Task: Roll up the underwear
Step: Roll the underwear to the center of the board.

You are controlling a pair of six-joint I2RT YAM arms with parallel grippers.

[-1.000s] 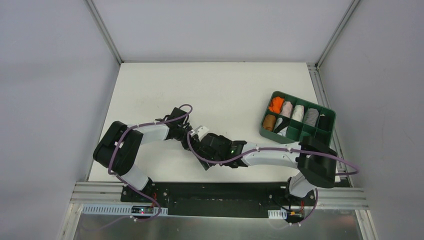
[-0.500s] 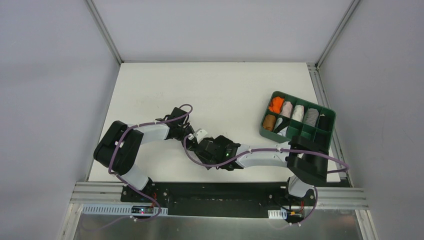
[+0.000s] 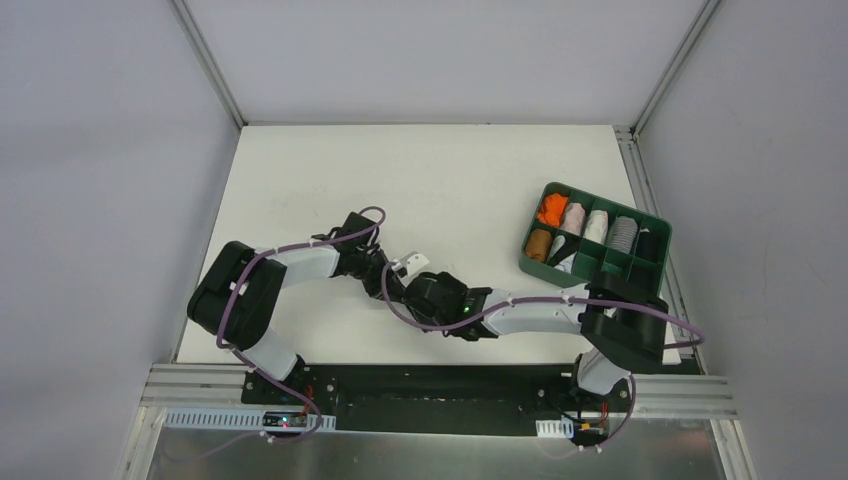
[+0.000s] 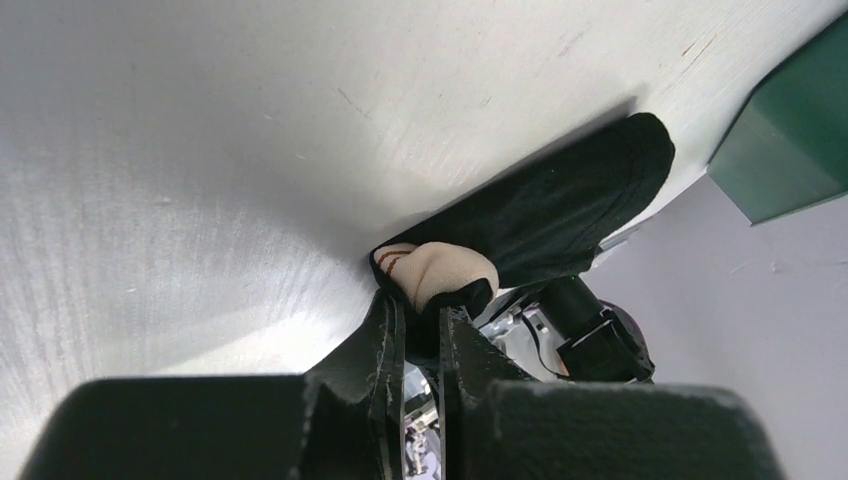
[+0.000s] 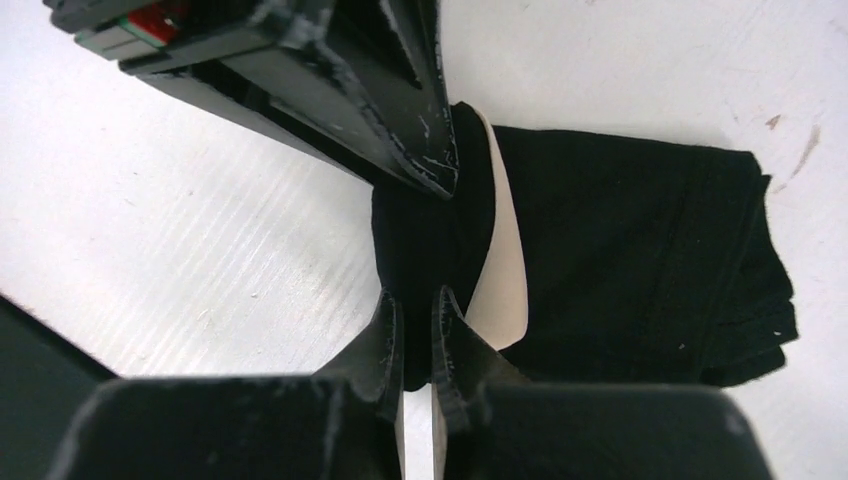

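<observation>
At desk (image 3: 450, 170) centre, now pinching the underwear (image 5: 620, 250) at its waistband (image 5: 505, 250) fold with right jaws, open a second ago; left jaws clenched on same fold, opposite. Looks ready to roll.

Both arms are built alike, with glossy white shells on the long links and chunky matte-black housings at the joints. The left arm (image 3: 300, 262) and the right arm (image 3: 540, 312) each carry a lilac cable (image 3: 372, 213), tied on with small white clips and bulging out in loose loops. A tiny green light (image 3: 467, 308) glows on the right arm's black wrist block. The left gripper (image 4: 420, 305) and right gripper (image 5: 412, 300) match: boxy black bodies with two flat black fingers (image 5: 375, 345), scuffed and nicked pale along the edges.
</observation>
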